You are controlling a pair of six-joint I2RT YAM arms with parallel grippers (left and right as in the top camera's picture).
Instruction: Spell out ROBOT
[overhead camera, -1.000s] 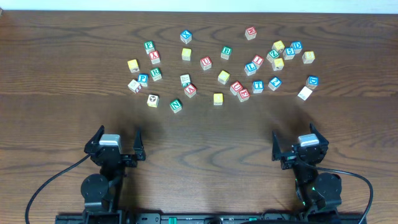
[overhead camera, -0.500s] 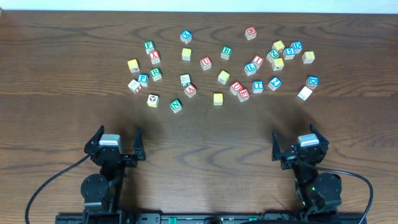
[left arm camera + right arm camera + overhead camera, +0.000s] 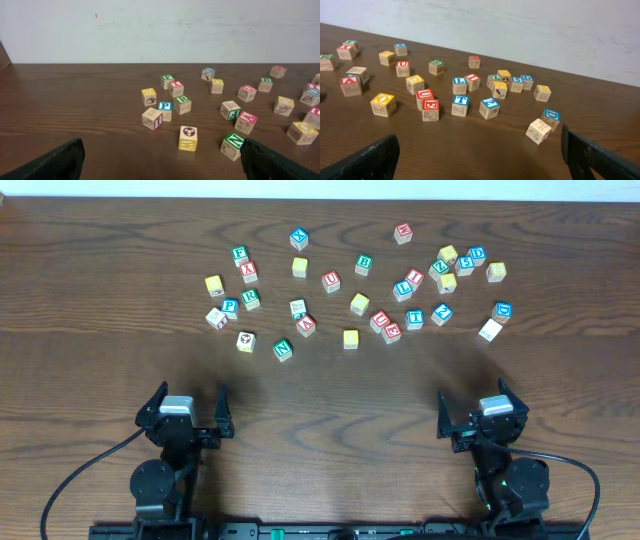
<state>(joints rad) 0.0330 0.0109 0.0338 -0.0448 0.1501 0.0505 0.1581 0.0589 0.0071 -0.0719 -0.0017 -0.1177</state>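
Overhead looks straight down; both low wrist views face forward, sharing the middle blocks [image 3: 306, 326].

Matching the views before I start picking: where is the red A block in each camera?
Overhead: red A block low in the cluster, left of centre.
Left wrist: red A block lower right.
Right wrist: red A block near the left edge.
Shared landmark: red U block, beyond it in every view.
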